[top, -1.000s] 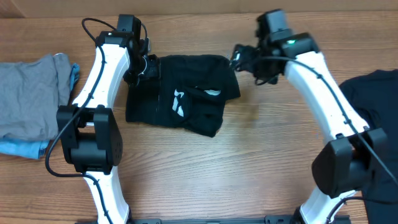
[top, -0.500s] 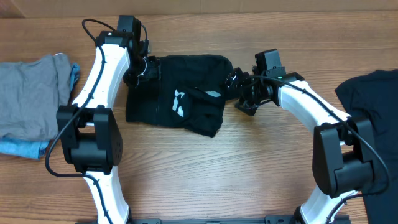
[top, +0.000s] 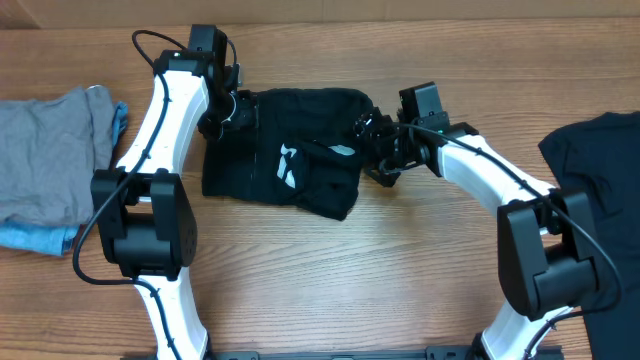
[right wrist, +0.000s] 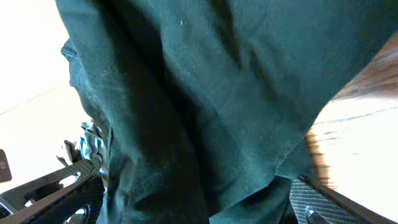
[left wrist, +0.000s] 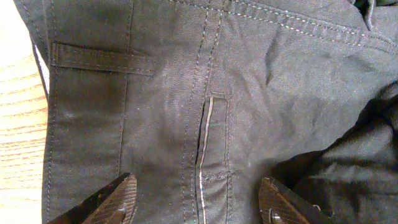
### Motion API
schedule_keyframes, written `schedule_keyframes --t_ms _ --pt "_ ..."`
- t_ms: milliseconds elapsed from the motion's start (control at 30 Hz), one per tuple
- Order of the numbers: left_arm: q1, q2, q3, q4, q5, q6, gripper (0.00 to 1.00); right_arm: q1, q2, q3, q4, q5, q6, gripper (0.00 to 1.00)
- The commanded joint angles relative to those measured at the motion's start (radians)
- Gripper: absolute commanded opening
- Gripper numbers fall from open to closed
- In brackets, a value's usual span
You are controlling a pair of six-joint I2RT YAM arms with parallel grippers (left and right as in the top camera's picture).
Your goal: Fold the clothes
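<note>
A black garment (top: 300,150) with a small white print lies partly folded on the table's far middle. My left gripper (top: 222,112) is at its back left corner. In the left wrist view the jaws (left wrist: 199,202) are open, just above the black cloth (left wrist: 249,93) with its stitched seams. My right gripper (top: 372,150) is at the garment's right edge. In the right wrist view its jaws (right wrist: 193,199) are wide apart with a fold of the dark cloth (right wrist: 205,93) between them. A second black garment (top: 600,200) lies at the right edge.
A grey garment (top: 50,150) lies at the left edge on top of a light-blue one (top: 35,238). The wooden table (top: 350,280) shows bare in front of the folded garment, between the two arm bases.
My right arm has come down and left from the back of the table to the black garment's right edge. The left arm and the garment have not moved.
</note>
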Motion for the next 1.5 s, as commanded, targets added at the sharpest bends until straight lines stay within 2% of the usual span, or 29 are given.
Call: schedule_keyframes --t_ms 0,67,133,267,367,433,467,500,567,867,1067,1200,1467 --pt "0.01 -0.016 0.012 0.0 -0.01 0.023 0.67 0.018 -0.027 -0.005 0.011 0.028 0.029 1.0" --pt "0.011 -0.016 0.012 0.0 -0.019 0.023 0.67 0.018 -0.027 -0.005 0.011 0.046 0.029 0.99" --pt "0.01 -0.016 0.012 0.0 -0.032 0.023 0.67 0.018 -0.027 -0.005 0.012 0.079 0.028 0.92" --pt "0.01 -0.016 0.012 0.002 -0.032 0.023 0.68 0.017 -0.027 -0.005 0.023 0.134 -0.019 0.6" --pt "0.012 -0.016 0.012 0.008 -0.032 0.023 0.68 0.018 -0.027 -0.005 0.035 0.134 -0.021 0.5" --pt "0.012 -0.016 0.012 0.008 -0.032 0.023 0.68 0.018 -0.027 -0.005 0.046 0.133 -0.033 0.36" --pt "0.012 -0.016 0.012 0.009 -0.032 0.023 0.68 0.018 -0.027 -0.004 0.069 0.13 -0.074 0.13" --pt "0.012 -0.016 0.012 0.009 -0.033 0.024 0.68 0.017 -0.027 -0.004 0.082 0.129 -0.097 0.04" --pt "0.013 -0.016 0.012 0.009 -0.038 0.034 0.67 0.017 -0.027 0.003 0.136 0.069 -0.193 0.04" --pt "0.122 -0.016 0.024 0.014 -0.046 -0.016 0.65 0.076 -0.027 0.196 0.13 0.072 -0.574 0.04" --pt "0.172 -0.016 0.024 0.017 -0.031 -0.015 0.64 0.217 -0.027 0.269 0.14 0.232 -0.787 0.04" --pt "0.183 -0.016 0.024 0.026 0.026 -0.011 0.64 0.309 -0.024 0.269 0.234 0.383 -0.83 0.04" --pt "0.184 -0.016 0.024 0.023 0.074 0.001 0.62 0.364 0.149 0.269 0.505 0.391 -0.829 0.04"
